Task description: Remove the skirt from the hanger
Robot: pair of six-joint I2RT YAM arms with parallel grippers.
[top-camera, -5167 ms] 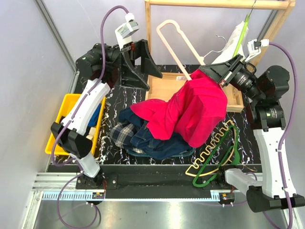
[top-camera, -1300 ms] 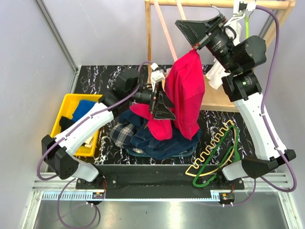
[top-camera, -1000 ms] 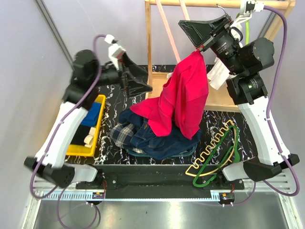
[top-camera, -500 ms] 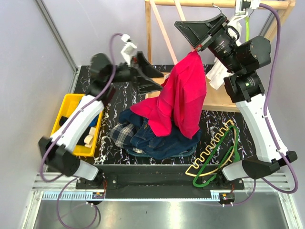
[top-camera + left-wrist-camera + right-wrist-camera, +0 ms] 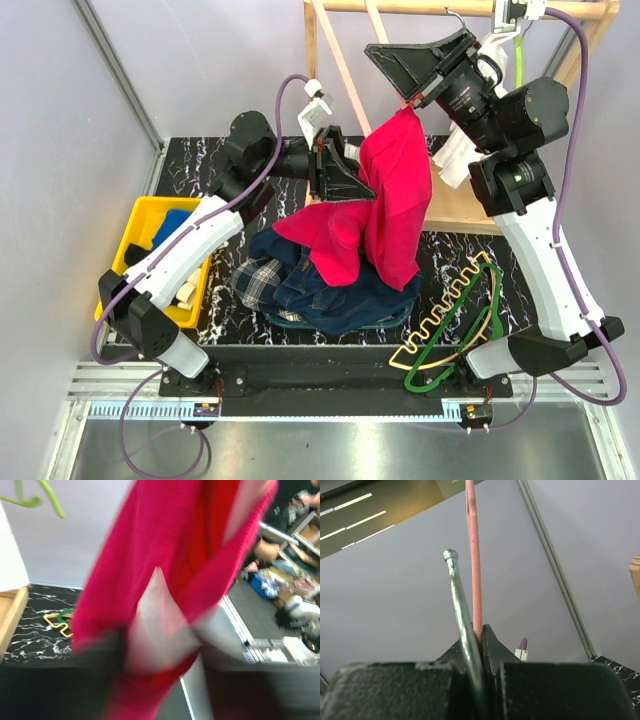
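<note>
Left tool [image 5: 357,187] just swung back onto the red garment [image 5: 390,215]
Can't tell its grip; right tool [image 5: 408,98] clamps pink hanger [image 5: 473,555], skirt [image 5: 256,280] untouched.

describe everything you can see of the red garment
The red garment is plain bright cloth, soft and creased. Its top hangs at the raised right pincer, which is shut on the pink hanger; its lower end drapes over the navy denim garment on the table. The left pincer is at its side; contact is unclear.
</note>
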